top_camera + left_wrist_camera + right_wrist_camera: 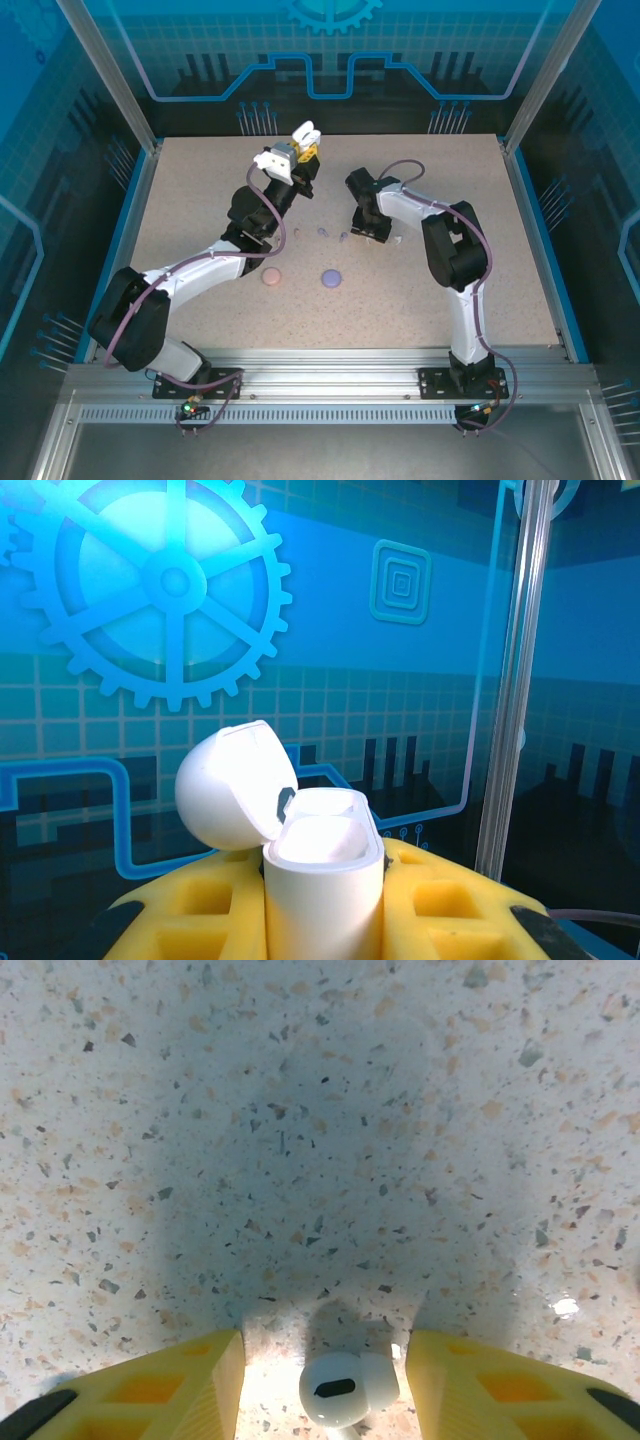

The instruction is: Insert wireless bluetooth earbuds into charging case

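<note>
My left gripper (303,143) is raised over the far middle of the table, shut on a white charging case (322,895). The case stands upright between the yellow fingers (450,900) with its lid (235,785) flipped open to the left. My right gripper (367,232) points down at the table. In the right wrist view a white earbud (345,1390) lies on the tabletop between its yellow fingers (190,1390), with a gap on each side. The right gripper (325,1365) is open around it. Tiny pink and purple earbuds (322,232) lie left of the right gripper.
A round pink case (270,277) and a round purple case (331,277) lie closed on the speckled table (450,180), nearer than the earbuds. Blue patterned walls and metal posts (135,110) surround the table.
</note>
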You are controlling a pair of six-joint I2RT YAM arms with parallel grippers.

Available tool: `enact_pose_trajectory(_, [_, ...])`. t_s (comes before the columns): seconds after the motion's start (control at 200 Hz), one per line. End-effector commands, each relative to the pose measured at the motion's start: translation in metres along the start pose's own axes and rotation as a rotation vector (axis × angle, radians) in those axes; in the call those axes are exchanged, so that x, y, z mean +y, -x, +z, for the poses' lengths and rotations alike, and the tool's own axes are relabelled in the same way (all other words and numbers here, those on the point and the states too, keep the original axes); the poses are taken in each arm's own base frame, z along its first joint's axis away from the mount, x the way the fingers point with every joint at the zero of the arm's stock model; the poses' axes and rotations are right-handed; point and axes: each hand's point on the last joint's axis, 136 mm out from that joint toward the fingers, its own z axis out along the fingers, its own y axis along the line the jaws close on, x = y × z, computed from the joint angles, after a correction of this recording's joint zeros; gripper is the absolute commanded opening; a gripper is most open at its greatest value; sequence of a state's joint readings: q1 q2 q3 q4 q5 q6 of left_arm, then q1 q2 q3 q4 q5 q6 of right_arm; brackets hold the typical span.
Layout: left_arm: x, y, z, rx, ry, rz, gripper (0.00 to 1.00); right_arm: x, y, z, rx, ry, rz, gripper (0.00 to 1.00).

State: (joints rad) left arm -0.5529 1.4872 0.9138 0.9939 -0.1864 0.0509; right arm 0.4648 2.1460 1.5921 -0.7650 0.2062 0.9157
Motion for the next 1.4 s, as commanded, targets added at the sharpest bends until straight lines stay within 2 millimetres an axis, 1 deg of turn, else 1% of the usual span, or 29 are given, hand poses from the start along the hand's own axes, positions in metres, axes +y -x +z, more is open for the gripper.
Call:
enact_pose_trajectory(0.0, [-0.004,0.011,0.000,-0.046,-0.022,-0.025,0.00,-0.009,-0.013,0.012,0.039,-0.028,-0.018,0.45])
enact_pose_trajectory(0.11, [-0.004,0.012,-0.001,-0.047,-0.025,-0.025,0.00,-0.011,-0.013,0.013,0.040,-0.029,-0.021,0.43])
enact_pose_trajectory(0.26, [-0.005,0.012,0.000,-0.047,-0.027,-0.025,0.00,-0.010,-0.013,0.014,0.041,-0.021,-0.021,0.42])
enact_pose_trajectory(0.405, [-0.005,0.012,-0.001,-0.046,-0.028,-0.032,0.00,-0.010,-0.015,0.015,0.045,-0.015,-0.021,0.37])
enact_pose_trajectory(0.54, [-0.004,0.011,-0.001,-0.046,-0.027,-0.035,0.00,-0.011,-0.017,0.015,0.047,-0.011,-0.020,0.34])
enact_pose_trajectory(0.635, [-0.004,0.010,-0.001,-0.041,-0.026,-0.041,0.00,-0.010,-0.018,0.016,0.049,-0.008,-0.021,0.29])
enact_pose_trajectory(0.765, [-0.005,0.009,-0.001,-0.038,-0.028,-0.047,0.00,-0.010,-0.019,0.014,0.046,0.005,-0.017,0.25])
enact_pose_trajectory(0.915, [-0.005,0.011,-0.002,-0.042,-0.029,-0.051,0.00,-0.007,-0.016,0.006,0.019,0.036,-0.011,0.23])
enact_pose_trajectory(1.035, [-0.006,0.015,-0.002,-0.049,-0.035,-0.055,0.00,-0.004,-0.012,-0.006,-0.009,0.070,-0.012,0.22])
enact_pose_trajectory(1.201, [-0.009,0.018,-0.002,-0.051,-0.051,-0.066,0.00,-0.006,-0.008,-0.021,-0.047,0.100,-0.018,0.23])
enact_pose_trajectory(1.341, [-0.015,0.021,-0.003,-0.054,-0.083,-0.075,0.00,-0.008,-0.002,-0.039,-0.091,0.142,-0.019,0.22])
enact_pose_trajectory(1.396, [-0.018,0.021,-0.003,-0.055,-0.099,-0.075,0.00,-0.008,0.001,-0.050,-0.115,0.165,-0.022,0.22])
